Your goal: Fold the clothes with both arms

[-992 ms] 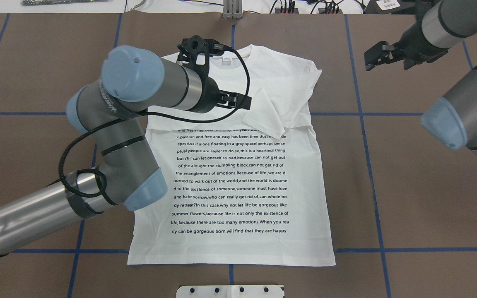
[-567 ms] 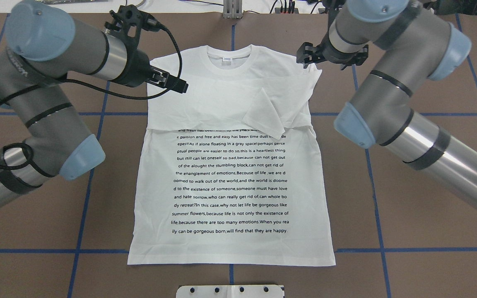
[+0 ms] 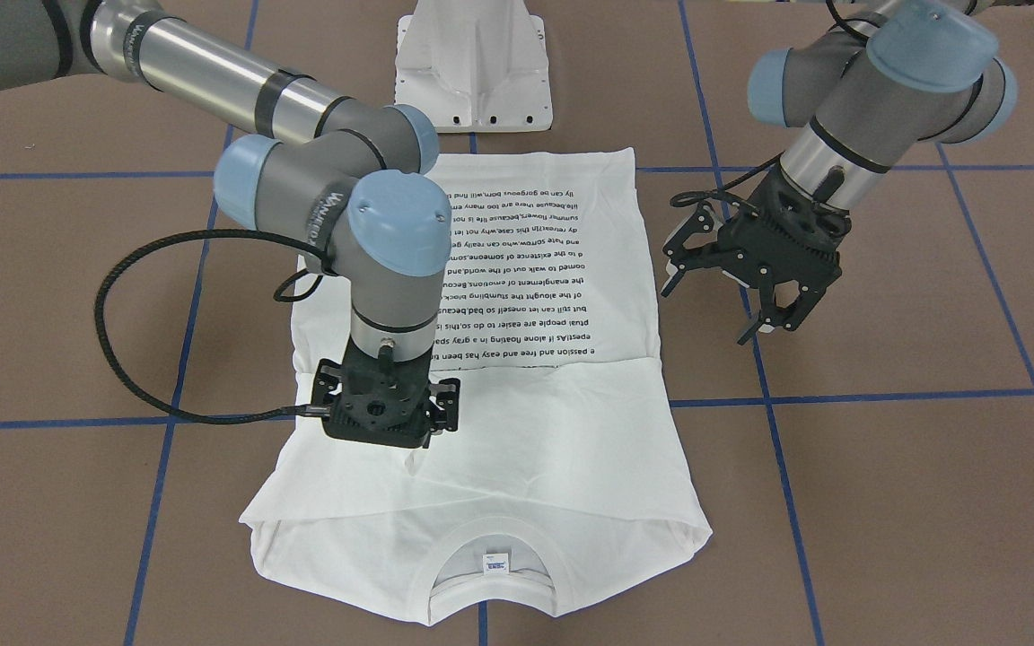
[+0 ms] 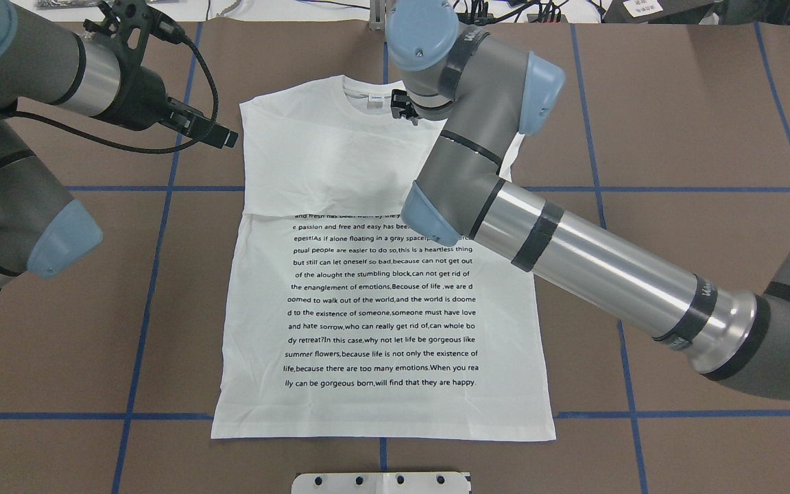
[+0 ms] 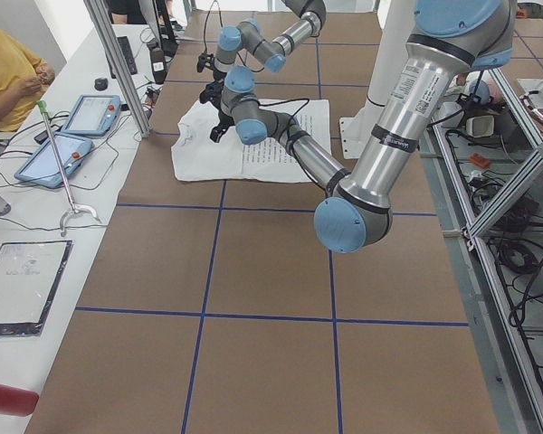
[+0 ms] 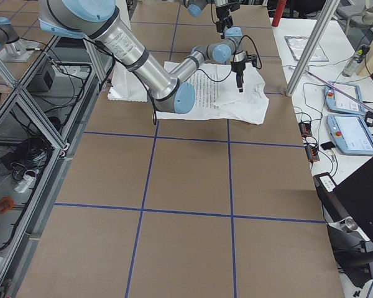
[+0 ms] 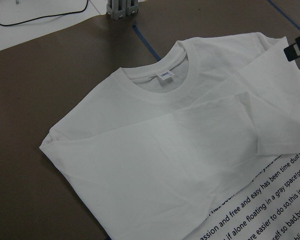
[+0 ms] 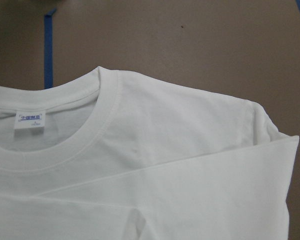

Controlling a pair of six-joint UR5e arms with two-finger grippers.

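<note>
The fingers of the left gripper are spread wide and hold nothing. This gripper hangs tilted above bare table, just beside the T-shirt on the garment's right, level with the shoulder in the overhead view. The right gripper points down at a slight tilt over the plain white chest band on the shirt's left half, near the collar. Its fingers are spread wide and hover above the cloth without touching it. The T-shirt lies flat, front up, in the middle of the table. Its collar is toward the far edge from the robot and its hem toward the near edge, close to the white pedestal. The sleeves are folded in across the chest above the lines of printed text. The small neck label shows inside the collar.
</note>
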